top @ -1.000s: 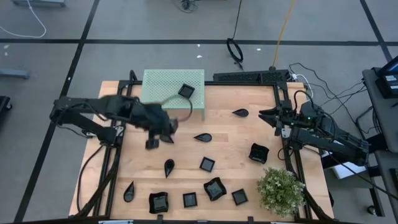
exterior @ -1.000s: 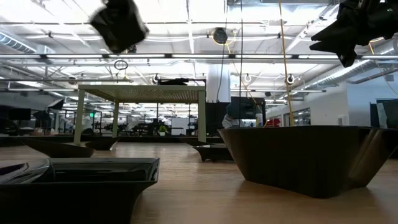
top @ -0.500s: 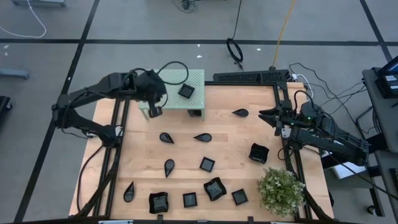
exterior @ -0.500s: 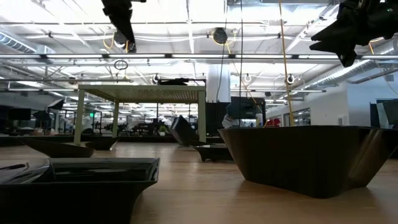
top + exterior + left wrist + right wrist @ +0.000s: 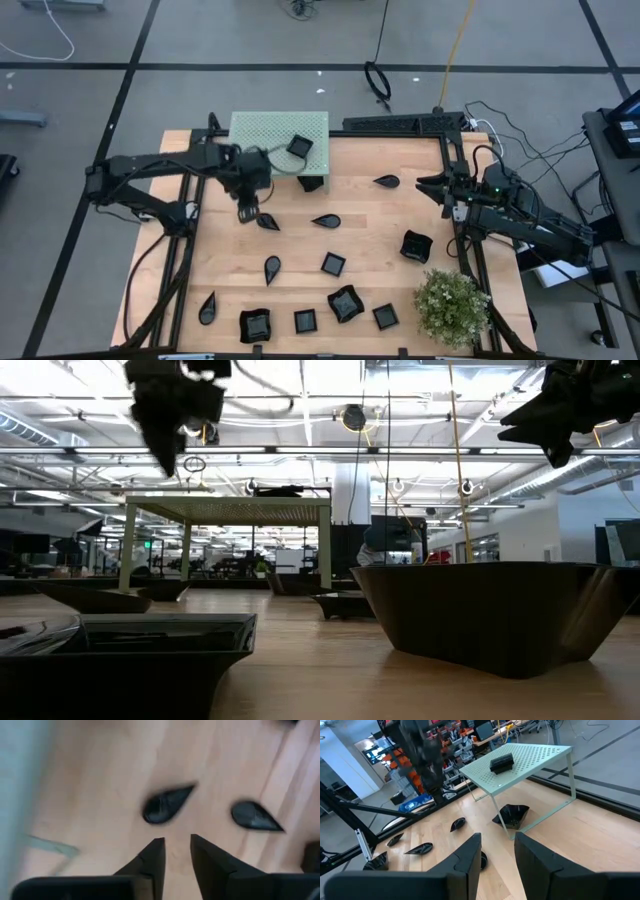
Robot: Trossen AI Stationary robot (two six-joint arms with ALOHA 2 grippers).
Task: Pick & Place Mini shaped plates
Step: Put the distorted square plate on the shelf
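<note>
Several glossy black mini plates lie scattered on the wooden table [image 5: 370,225]. One square plate [image 5: 299,145] sits on top of the green perforated platform [image 5: 262,130]. A wavy-rimmed plate [image 5: 512,815] lies on the table under the platform's near right corner. My left gripper [image 5: 246,213] hangs open and empty well above a teardrop plate [image 5: 165,805], a little to its left, with a second teardrop plate [image 5: 255,816] further right. My right gripper [image 5: 422,184] waits open at the table's right edge, raised.
More plates lie toward the near edge: a teardrop [image 5: 272,267], a square [image 5: 333,264], a large wavy one [image 5: 416,246] and a row near the front [image 5: 305,321]. A potted plant [image 5: 452,305] stands at the near right corner. Bare wood lies between the plates mid-table.
My left gripper swung from mid-table up and toward the far edge over the platform, then came back down toward the near side beside the teardrop plate. A black plate has turned up at the platform's near right corner; it stood tipped half a second ago and lies flat now.
</note>
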